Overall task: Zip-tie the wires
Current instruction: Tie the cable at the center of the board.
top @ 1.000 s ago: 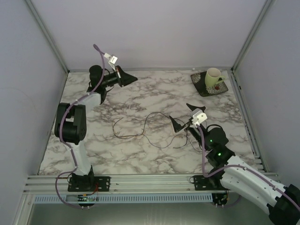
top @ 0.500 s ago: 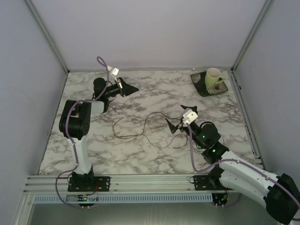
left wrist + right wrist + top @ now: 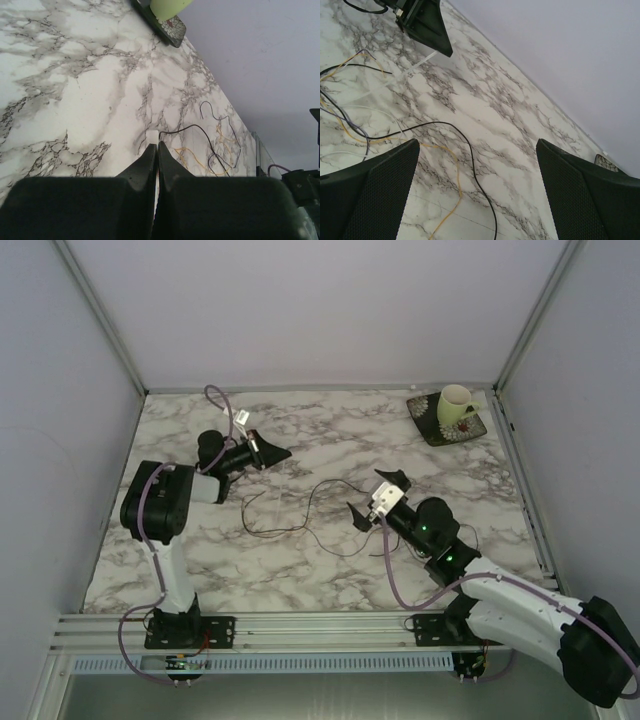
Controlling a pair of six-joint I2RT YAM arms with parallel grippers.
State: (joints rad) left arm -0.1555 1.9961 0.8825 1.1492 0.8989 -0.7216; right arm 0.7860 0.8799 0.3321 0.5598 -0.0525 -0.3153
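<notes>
**Task item.** The wires (image 3: 310,505) lie loose on the marble tabletop (image 3: 200,560), near its centre and between the two arms. From above they read as hair-thin dark strands in open, irregular loops, not bundled. The wrist views show mixed colours. The left wrist view shows a black strand (image 3: 192,126) with yellow and purplish ones curling beyond it. The right wrist view shows black (image 3: 445,124), yellow, purplish and whitish strands crossing one another flat on the surface. No tie is around them.

**Left gripper** (image 3: 278,453). It is low over the far-left part of the tabletop, its tips pointing right toward the wires, near them but apart. The fingers are clenched tip to tip (image 3: 156,150). A thin white strip (image 3: 154,136) appears pinched between them and juts past the tips. In the right wrist view this strip (image 3: 417,62) runs from the left gripper (image 3: 442,45) down to the marble beside the strands.

**Right gripper** (image 3: 375,495). It is at the right end of the wire loops, with its jaws spread wide and nothing between them (image 3: 477,145). One black strand passes beneath the gap. The fingers do not touch the tabletop.

**Surroundings.** A pale yellow-green cup (image 3: 456,403) stands on a dark patterned saucer (image 3: 440,430) in the far-right corner, well apart from the wires and both grippers. Pale walls enclose three sides. A metal rail (image 3: 300,625) at the near edge carries the arm bases. Thick purple cables run along both arms and stay off the wire loops.
</notes>
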